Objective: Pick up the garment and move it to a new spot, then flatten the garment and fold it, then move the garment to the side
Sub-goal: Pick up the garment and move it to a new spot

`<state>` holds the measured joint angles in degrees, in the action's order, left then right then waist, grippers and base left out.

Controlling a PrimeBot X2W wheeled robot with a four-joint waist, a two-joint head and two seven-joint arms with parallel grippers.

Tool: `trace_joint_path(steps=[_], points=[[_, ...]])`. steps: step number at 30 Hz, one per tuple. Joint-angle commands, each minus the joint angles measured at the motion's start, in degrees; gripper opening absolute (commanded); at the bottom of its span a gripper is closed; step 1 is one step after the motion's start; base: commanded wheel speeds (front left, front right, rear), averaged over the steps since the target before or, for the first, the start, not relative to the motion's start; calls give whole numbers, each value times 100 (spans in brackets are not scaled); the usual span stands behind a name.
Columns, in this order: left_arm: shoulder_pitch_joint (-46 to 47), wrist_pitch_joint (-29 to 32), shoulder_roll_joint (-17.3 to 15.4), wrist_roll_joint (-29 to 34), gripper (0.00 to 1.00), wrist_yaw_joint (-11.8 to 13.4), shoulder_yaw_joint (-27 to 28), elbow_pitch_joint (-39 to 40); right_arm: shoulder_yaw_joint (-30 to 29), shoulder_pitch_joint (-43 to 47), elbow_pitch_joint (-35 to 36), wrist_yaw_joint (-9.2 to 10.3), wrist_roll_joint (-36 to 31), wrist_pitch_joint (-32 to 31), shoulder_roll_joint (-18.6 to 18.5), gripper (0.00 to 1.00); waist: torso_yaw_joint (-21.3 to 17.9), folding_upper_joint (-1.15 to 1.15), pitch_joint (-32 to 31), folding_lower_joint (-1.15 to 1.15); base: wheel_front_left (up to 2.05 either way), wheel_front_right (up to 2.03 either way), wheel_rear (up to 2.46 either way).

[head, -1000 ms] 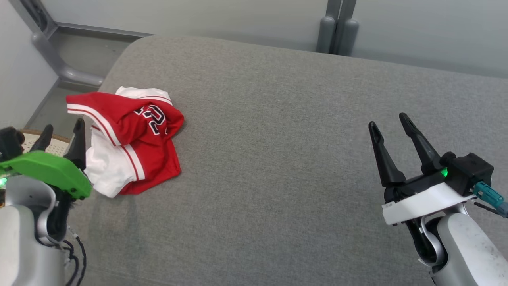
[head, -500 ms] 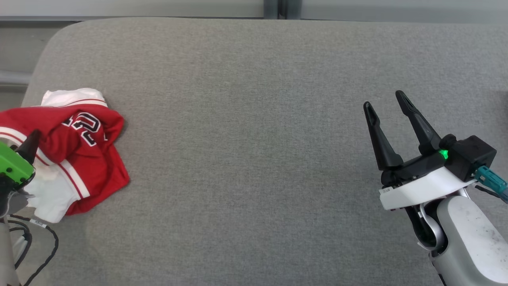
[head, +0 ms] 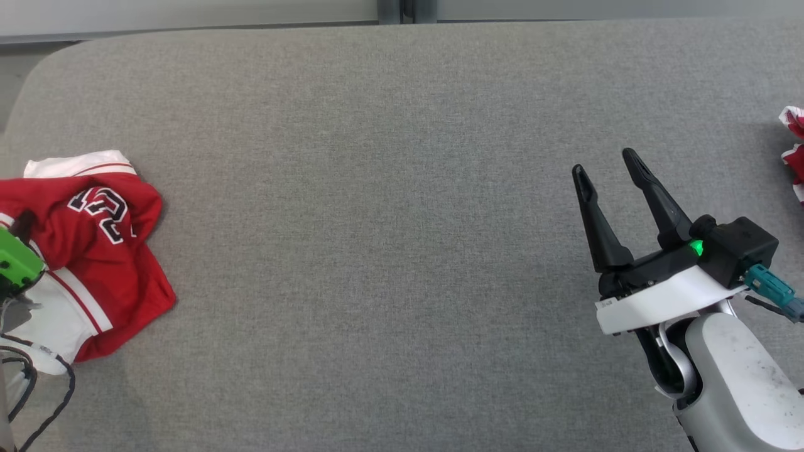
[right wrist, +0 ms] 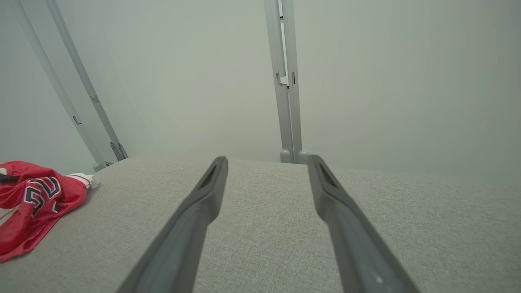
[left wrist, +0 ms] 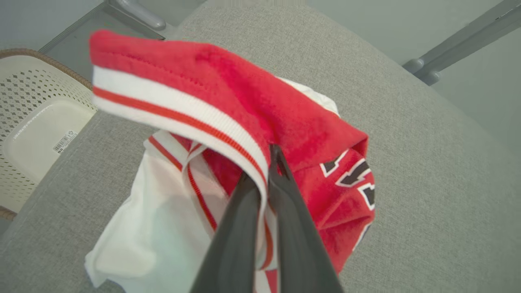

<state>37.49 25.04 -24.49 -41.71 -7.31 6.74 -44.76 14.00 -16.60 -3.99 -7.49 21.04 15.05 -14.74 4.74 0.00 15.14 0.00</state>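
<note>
The garment [head: 94,251] is clamped at its striped hem by the left end effector [left wrist: 270,162]; the right end effector [head: 603,162] is held open, empty.

Bright, even, diffuse light fills all 3 views. The grey fabric-covered bench [head: 389,207] carries a faint, soft shadow beside the crumpled red-and-white jersey garment [head: 107,251], whose raised hem blurs in the left wrist view. In the right wrist view thin grey metal posts [right wrist: 86,79] bow at the left edge, and the 2 fingers of the right gripper [right wrist: 266,158] look unfocused.
</note>
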Motion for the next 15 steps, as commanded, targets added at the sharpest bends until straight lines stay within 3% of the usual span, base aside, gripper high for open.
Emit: trace_joint_path(steps=[1, 8, 15], points=[[39, -66, -117, 43, 0, -21, -101, 105, 5, 90, -33, -1, 8, 15, 30, 100, 55, 0, -163, 0, 0, 0, 0], [217, -47, -321, 46, 0, -23, -824, 923, -66, 220, -103, -1, 37, 15, 150, 100, 3, 0, -595, 0, 0, 0, 0], [470, 221, -453, -19, 0, -23, -1589, 1952, -173, 350, -141, -1, 38, 15, 372, 100, -352, 0, -892, 0, 0, 0, 0]])
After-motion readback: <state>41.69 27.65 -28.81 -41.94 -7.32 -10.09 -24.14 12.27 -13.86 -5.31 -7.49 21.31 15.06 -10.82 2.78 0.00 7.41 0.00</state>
